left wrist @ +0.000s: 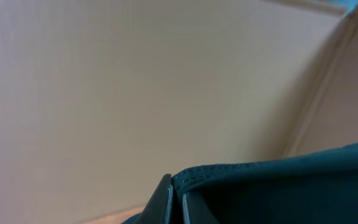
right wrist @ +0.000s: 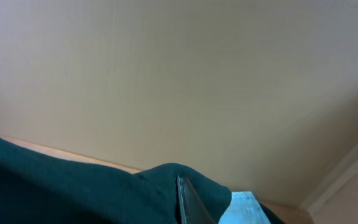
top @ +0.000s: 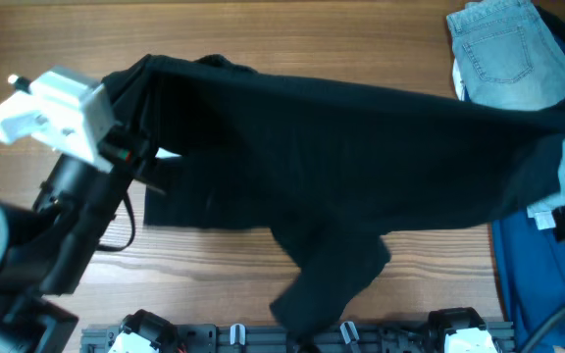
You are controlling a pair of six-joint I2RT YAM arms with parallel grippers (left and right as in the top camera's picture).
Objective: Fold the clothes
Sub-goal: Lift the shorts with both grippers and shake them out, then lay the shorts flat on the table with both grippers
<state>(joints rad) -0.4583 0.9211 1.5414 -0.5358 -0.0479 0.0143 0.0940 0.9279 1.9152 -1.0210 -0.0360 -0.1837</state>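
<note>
— Garment position?
— The dark garment (top: 341, 167) hangs stretched across the middle of the table (top: 57, 39), one tail drooping toward 6 o'clock
— Who has it?
— The left gripper (left wrist: 178, 200) is pinched on its hem at 9 o'clock; the right gripper (right wrist: 188, 202) is clamped on the edge at 3 o'clock
— Anything else?
— Folded jeans (top: 503, 49) at 1 o'clock, blue cloth (top: 538, 275) at 4 o'clock
</note>
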